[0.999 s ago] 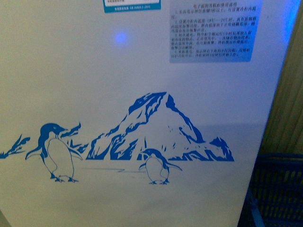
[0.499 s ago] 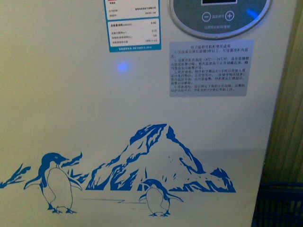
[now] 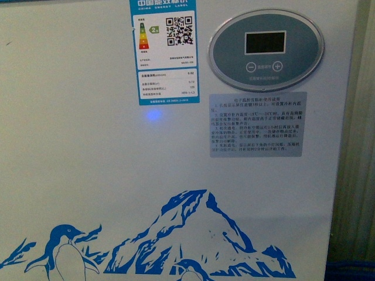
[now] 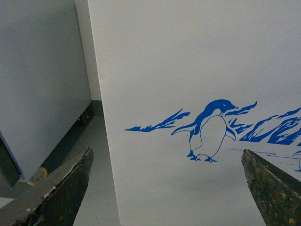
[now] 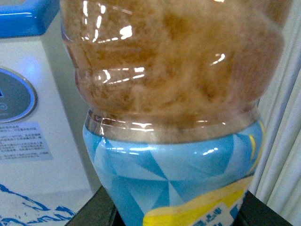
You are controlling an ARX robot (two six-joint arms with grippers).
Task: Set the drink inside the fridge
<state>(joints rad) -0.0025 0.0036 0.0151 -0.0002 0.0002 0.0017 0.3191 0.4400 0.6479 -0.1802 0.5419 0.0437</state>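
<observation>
White chest fridge with blue penguin-and-mountain decal [image 3: 88, 175] fills the front view, with its oval grey display [image 3: 266, 50] at upper right. Left claw [image 4: 167, 151] gapes empty before the decal. Right claw [image 5: 176, 214] grips the clear amber-filled, blue-labelled plastic drink bottle [image 5: 174, 94], which is outside the fridge, near its front.

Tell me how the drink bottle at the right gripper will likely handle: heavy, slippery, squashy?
Probably heavy for its size: amber liquid fills the drink wherever the right wrist view shows it. Likely slippery: the clear plastic and label are glossy with highlights. The ridged, thin-looking wall may give under a hard squeeze.
</observation>
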